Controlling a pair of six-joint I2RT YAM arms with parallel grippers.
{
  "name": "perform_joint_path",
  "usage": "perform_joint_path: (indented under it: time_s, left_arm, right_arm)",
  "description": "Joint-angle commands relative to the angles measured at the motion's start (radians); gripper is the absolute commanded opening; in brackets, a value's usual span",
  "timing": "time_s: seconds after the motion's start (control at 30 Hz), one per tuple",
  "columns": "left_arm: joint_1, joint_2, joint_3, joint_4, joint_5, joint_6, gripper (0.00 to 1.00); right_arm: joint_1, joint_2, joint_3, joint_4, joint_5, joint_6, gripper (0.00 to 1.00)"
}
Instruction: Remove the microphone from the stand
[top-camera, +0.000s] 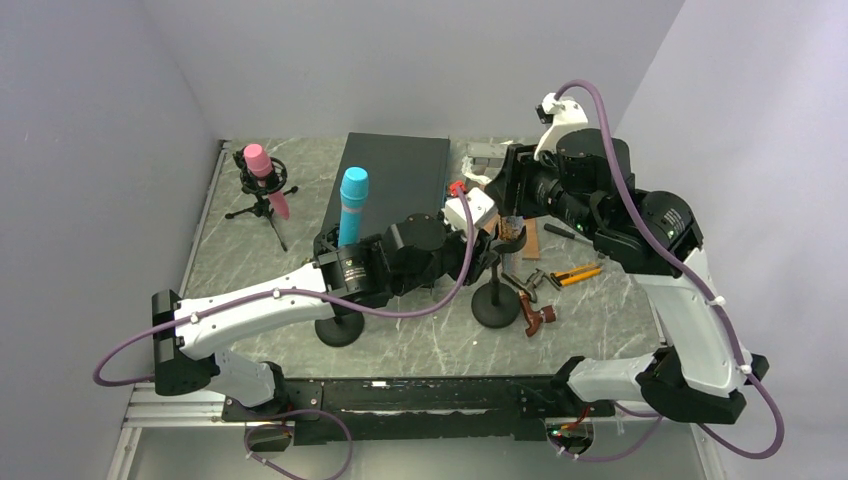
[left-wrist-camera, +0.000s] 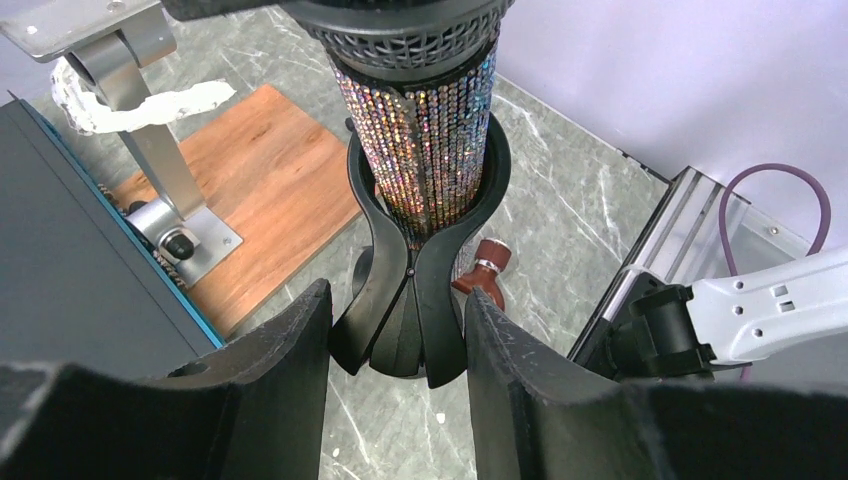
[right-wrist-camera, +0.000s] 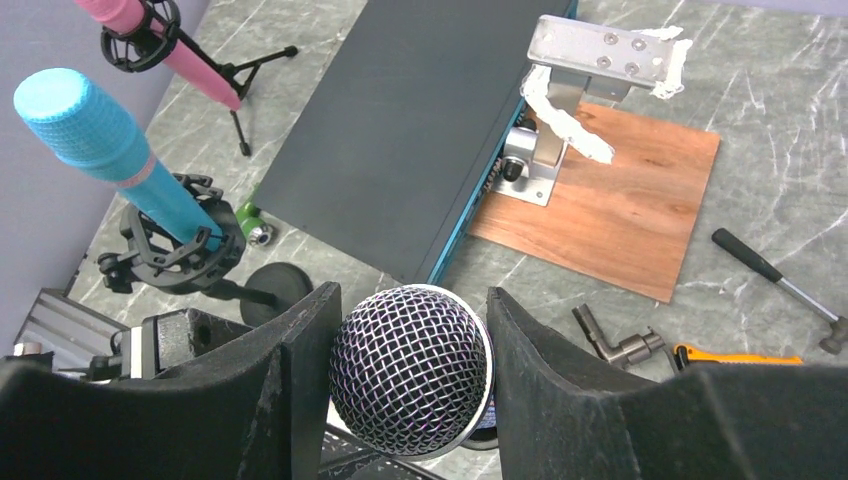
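While the left gripper (left-wrist-camera: 395, 300) is pinching the black clip (left-wrist-camera: 400, 340) of the desk stand, its two pads (left-wrist-camera: 290, 370) are pressing against the clip's neck on either side. I judge this a bracing hold, so that the stand is not lifting or tipping when the pull comes.

Item: rhinestone microphone (left-wrist-camera: 430, 130), sitting upright in that clip, sparkling body wedged between the prongs, not yet freed.

Item: right gripper (right-wrist-camera: 410, 300), reaching in from above and squeezing the microphone's mesh head between both fingers (right-wrist-camera: 560, 380). It is taking the part that stands clear of the clip, which is leaving a straight way upward.

Item: round base (top-camera: 497, 305) of the stand, resting flat on the marble-patterned table (top-camera: 420, 345), under the two grippers.

Bystanders, apart from the work: a blue microphone (right-wrist-camera: 95, 135) in a shock mount to the left, a pink microphone (top-camera: 257, 160) on a small tripod at the far left, a dark flat case (right-wrist-camera: 400, 120) behind, a wooden board (right-wrist-camera: 630, 200) carrying a metal bracket (right-wrist-camera: 590, 50), and an orange-handled tool (top-camera: 580, 272) to the right.

The next move, to my eye, is calling for a steady vertical draw — with the left hold firm.
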Motion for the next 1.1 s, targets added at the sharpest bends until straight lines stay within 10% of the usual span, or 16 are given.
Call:
perform_joint_path:
  time_s: [0.0,0.33,1.07]
  left_arm:
    - [-0.017,-0.009,0.010,-0.126,0.023,0.005,0.00]
    - [-0.015,0.013,0.091,-0.249,0.016,-0.010,0.00]
    - [0.007,0.014,0.137,-0.395,0.006,-0.035,0.00]
  right_arm:
    - [-0.018,-0.039,0.071,0.173,0.180,-0.058,0.00]
    - [-0.017,-0.169,-0.119,0.422,-0.047,-0.079,0.00]
    - [-0.018,-0.236,-0.254,0.549,-0.051,-0.071,0.00]
